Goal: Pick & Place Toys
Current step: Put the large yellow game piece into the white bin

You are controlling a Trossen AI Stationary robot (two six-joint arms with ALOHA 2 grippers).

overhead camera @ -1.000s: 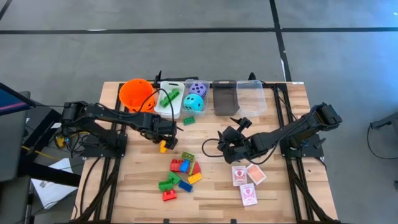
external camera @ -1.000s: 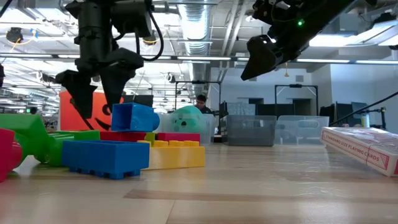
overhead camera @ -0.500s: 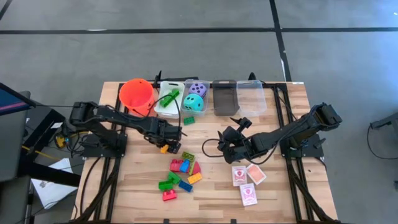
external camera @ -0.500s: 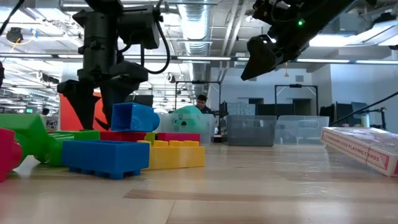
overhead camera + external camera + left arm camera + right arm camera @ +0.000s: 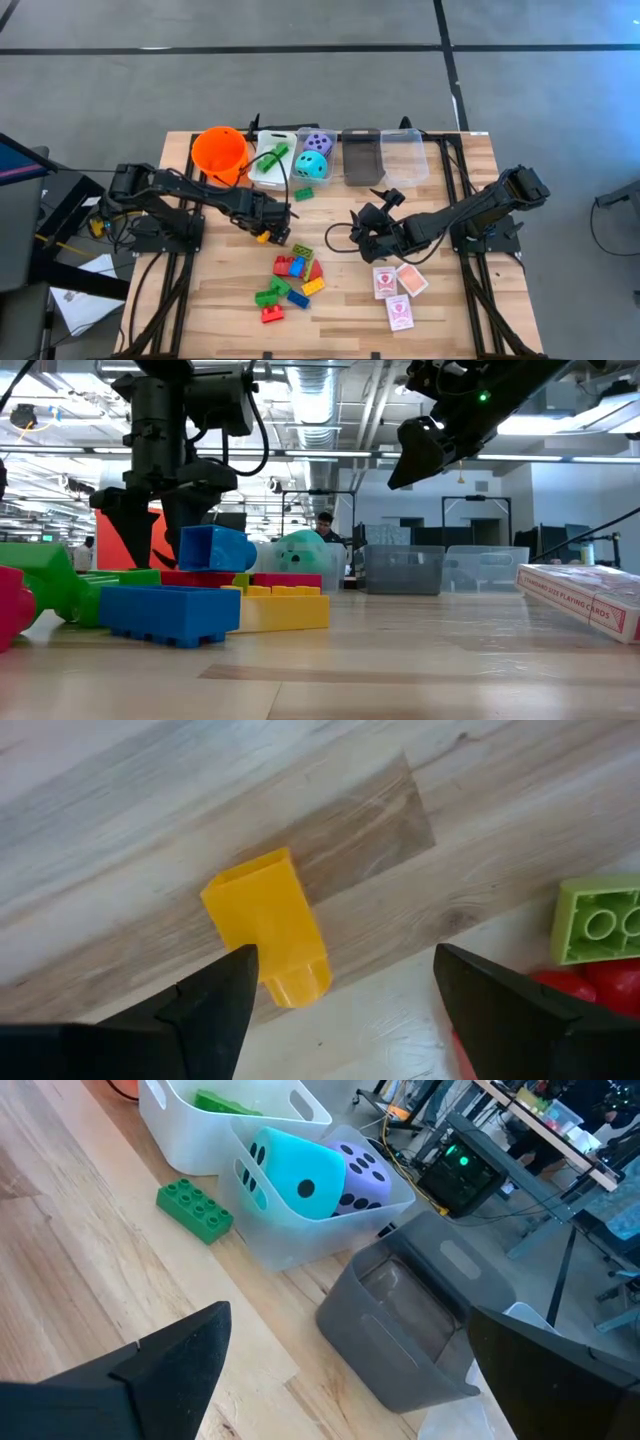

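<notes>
Your left gripper point(image 5: 268, 234) sits low over the table point(image 5: 450, 310), fingers spread, with a yellow brick point(image 5: 268, 925) lying on the wood beside one finger point(image 5: 215, 1000). That brick lies flat on the boards, not pinched; the wrist view shows open wood between it and the other finger.

Just beyond, toward table centre, you have the loose pile of bricks point(image 5: 290, 278): red, green, blue and yellow, heaped together. A light green brick point(image 5: 600, 918) shows at the edge of the left wrist view, with red pieces against it.

Your right gripper point(image 5: 370, 228) hangs above the table near the middle, fingers spread wide, holding nothing. Three packs of playing cards point(image 5: 398, 290) lie on the wood just in front of it.

At the far edge: orange bucket point(image 5: 219, 153), white bin point(image 5: 262, 170) with a green piece inside, a clear bin holding the teal die point(image 5: 290, 1175) and purple die point(image 5: 360, 1180), then a grey bin point(image 5: 410, 1320). One green brick point(image 5: 195, 1210) lies on the table just beside the dice bin.
</notes>
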